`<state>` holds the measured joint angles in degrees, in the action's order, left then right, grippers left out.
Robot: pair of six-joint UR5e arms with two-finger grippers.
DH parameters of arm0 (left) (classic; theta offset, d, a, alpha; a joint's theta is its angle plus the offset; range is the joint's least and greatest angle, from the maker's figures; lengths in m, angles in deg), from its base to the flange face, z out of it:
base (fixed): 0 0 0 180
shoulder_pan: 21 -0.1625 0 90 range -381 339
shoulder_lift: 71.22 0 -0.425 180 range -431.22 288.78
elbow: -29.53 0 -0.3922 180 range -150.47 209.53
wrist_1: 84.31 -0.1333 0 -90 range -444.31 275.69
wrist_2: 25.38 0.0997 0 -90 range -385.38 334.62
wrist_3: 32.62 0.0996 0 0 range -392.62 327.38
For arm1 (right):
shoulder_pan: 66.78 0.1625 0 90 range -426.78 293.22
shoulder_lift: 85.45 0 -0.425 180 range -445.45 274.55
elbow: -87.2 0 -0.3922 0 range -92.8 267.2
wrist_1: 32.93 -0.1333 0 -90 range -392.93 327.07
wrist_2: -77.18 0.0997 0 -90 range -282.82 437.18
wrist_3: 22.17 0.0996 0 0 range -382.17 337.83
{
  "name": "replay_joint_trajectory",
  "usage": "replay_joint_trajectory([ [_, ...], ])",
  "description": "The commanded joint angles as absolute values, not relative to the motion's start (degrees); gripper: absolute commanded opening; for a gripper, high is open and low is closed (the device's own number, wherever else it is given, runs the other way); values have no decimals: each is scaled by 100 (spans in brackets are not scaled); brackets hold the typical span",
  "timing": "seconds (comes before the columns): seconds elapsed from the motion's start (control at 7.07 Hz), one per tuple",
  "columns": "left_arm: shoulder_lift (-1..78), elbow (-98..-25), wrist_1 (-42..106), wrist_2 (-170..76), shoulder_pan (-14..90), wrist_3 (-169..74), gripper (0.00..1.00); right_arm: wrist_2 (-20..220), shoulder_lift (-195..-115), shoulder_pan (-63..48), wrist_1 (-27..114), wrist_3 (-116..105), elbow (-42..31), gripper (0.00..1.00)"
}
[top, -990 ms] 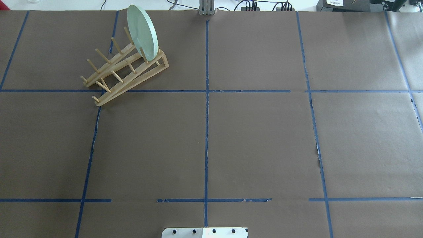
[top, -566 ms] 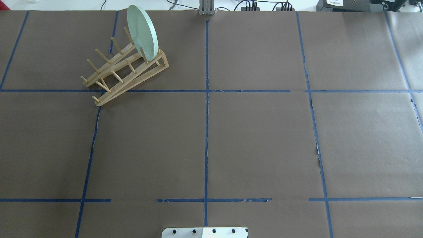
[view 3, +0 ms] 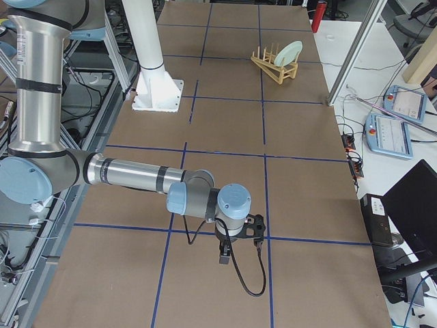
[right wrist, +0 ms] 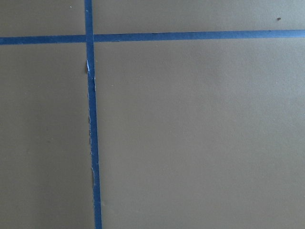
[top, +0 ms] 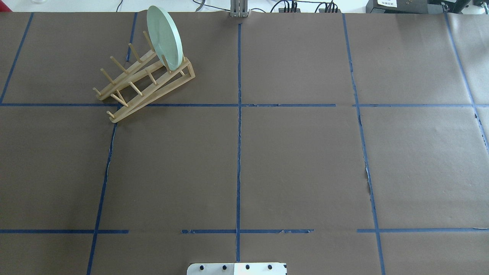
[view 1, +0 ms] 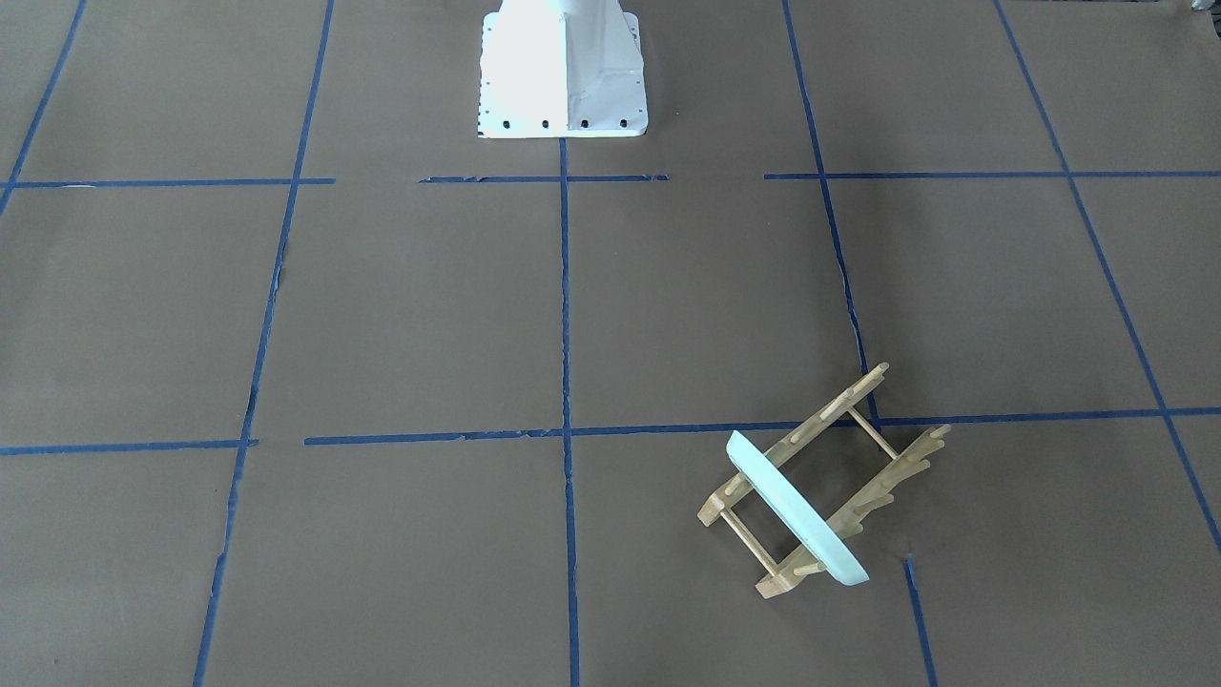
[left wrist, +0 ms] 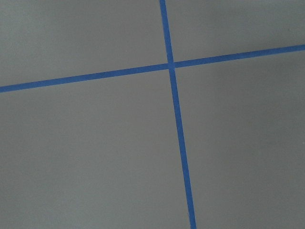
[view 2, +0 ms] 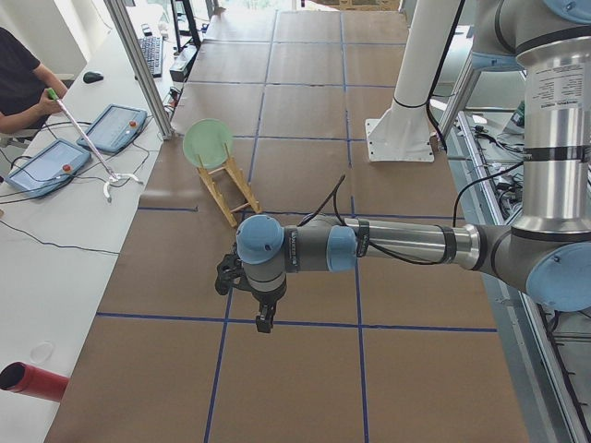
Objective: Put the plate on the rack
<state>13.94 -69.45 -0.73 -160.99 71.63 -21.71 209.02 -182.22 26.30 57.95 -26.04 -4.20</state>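
Pale mint-green, the plate (top: pixel 165 36) stands on edge in the light-wood rack (top: pixel 145 86), in the slot at the rack's end farthest from the robot; the rack lies askew on the brown paper of the table (top: pixel 298 160), in the far part of the robot's left half. Seen from the front-facing camera, the plate (view 1: pixel 796 510) crosses both rails and reaches past the rail nearer that camera; pegs show on both sides of it. By the look of things, the placing is done.

Neither arm is near it; the left gripper (view 2: pixel 264 318) hangs well above the paper at the table's left end, the right gripper (view 3: pixel 223 256) likewise at the right end, both well apart from the rack. They show only in the side views, so I cannot tell whether their fingers are apart or together; the wrist cameras show nothing but paper and blue tape (left wrist: pixel 174 64), and no plate in either.

What could go wrong from here is, I judge, mostly a matter of balance; the plate sits at the very end of a small, light rack, so its weight is off to one end, and a knock to the table or the rack could rock it out of its slot or tip the rack. The rack would probably slide easily on smooth paper; an arm passing back over that corner, if it came low, would be the likeliest cause.
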Motion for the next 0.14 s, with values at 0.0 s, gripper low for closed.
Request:
replay_joint_trajectory([
  [0.0,1439,-6987,-169,-16099,7155,-2164,100,20902,-18222,2630,5795,-2604,-412,100],
])
